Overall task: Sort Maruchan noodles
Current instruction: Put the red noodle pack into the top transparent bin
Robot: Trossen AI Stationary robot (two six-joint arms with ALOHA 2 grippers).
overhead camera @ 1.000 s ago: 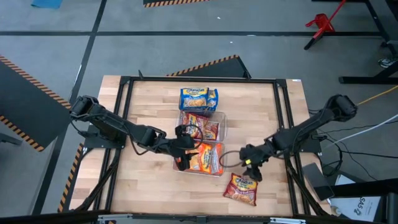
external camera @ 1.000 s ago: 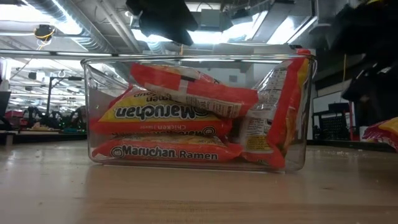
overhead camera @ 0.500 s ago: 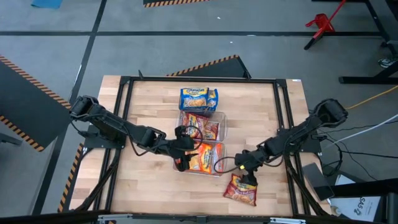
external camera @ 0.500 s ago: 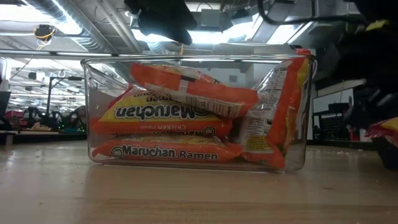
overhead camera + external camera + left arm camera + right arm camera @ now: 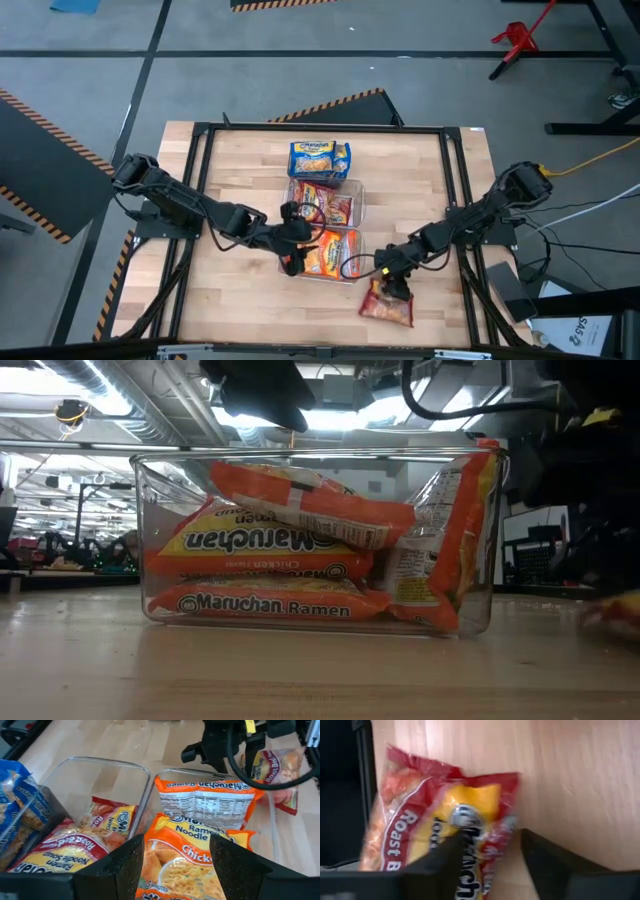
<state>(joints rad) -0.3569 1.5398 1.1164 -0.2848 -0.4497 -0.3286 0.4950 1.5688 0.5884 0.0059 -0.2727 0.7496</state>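
Right tool point(image 5: 393, 288) straddles red packet's point(image 5: 388, 308) far edge

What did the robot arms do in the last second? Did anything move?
The right claw moved down onto the loose red packet on the table, with its fingers around the packet's end. The packet looks nudged slightly. The left claw stayed put over the bin of orange packets, and the other bins and packets did not move.

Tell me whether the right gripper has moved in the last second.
Yes. In the high view the right gripper has moved down onto the loose red packet.
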